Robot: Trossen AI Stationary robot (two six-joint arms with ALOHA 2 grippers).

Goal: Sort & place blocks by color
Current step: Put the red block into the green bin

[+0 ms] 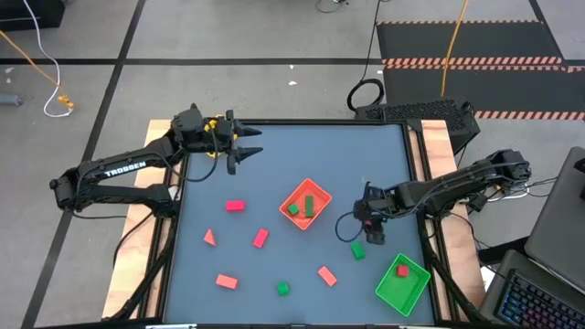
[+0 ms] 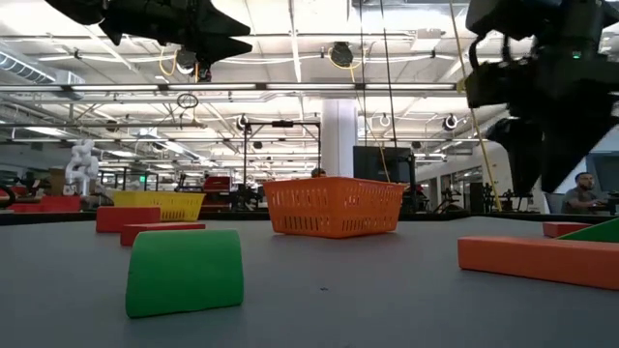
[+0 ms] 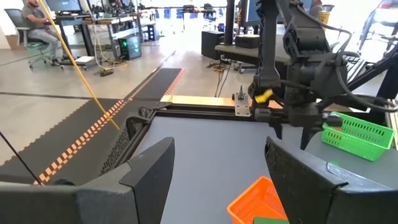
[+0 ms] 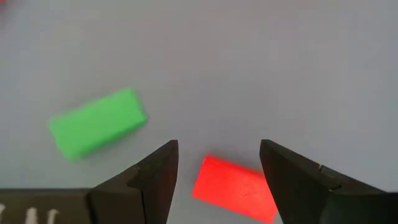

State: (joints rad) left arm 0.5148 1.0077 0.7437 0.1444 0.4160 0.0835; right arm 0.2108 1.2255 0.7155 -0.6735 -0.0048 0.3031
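Red blocks point(image 1: 235, 206) point(image 1: 260, 238) point(image 1: 227, 281) and green blocks point(image 1: 357, 249) point(image 1: 283, 288) lie scattered flat on the grey table. My right gripper point(image 1: 370, 228) hangs open, pointing down over a red block point(image 4: 235, 186), which shows between its fingertips on the table; a green block point(image 4: 96, 122) lies beside it. The fingers touch neither. The orange tray point(image 1: 306, 204) holds green blocks, and the green tray point(image 1: 402, 281) holds a red one. My left gripper point(image 1: 245, 148) waits open above the table's far left part.
The orange tray sits mid-table, just left of my right gripper, and the green tray is at the near right corner. In the low view a yellow tray point(image 2: 160, 204) stands behind the red blocks point(image 2: 126, 217). Bare table lies between the far edge and the orange tray.
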